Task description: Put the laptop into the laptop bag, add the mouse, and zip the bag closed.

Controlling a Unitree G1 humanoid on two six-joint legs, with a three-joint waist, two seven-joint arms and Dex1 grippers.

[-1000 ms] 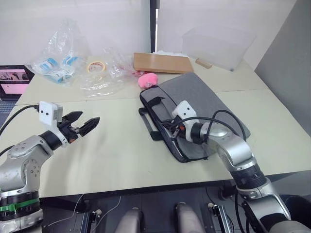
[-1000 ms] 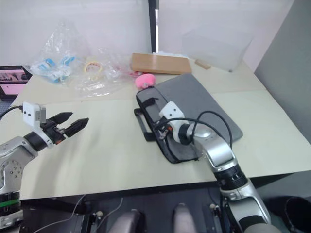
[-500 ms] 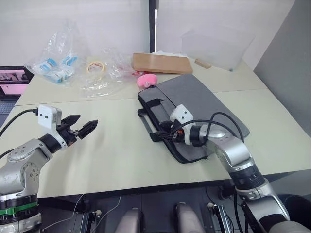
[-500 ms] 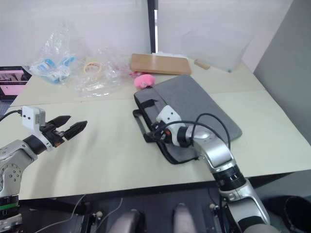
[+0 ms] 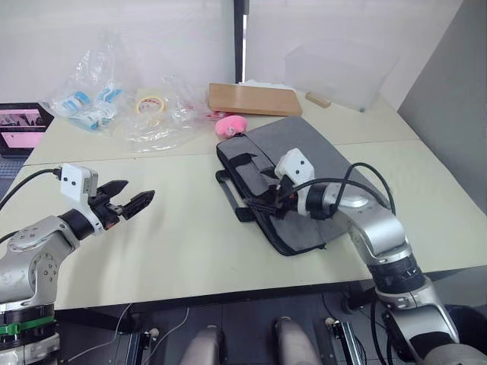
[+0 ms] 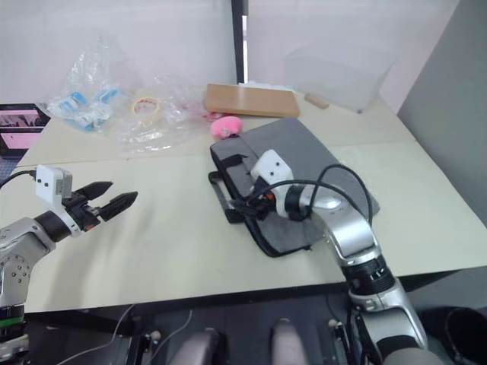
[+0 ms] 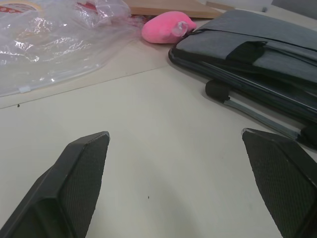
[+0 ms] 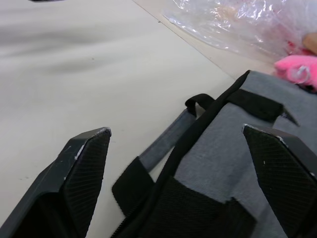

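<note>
- Laptop bag (image 5: 304, 171) lies flat on the table (image 5: 183, 228), beside a pink soft object (image 5: 230, 125).
- Right end effector (image 5: 262, 205) over the bag's handle edge, fingers spread wide, gripping nothing.
- Left end effector (image 5: 131, 199) hovers above bare table, well apart from the bag, fingers spread, empty.

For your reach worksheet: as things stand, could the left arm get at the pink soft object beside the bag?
Probably yes: bare table lies between the open left gripper and the pink soft object; the plastic bags, laptop bag and wooden board sit nearby.
</note>
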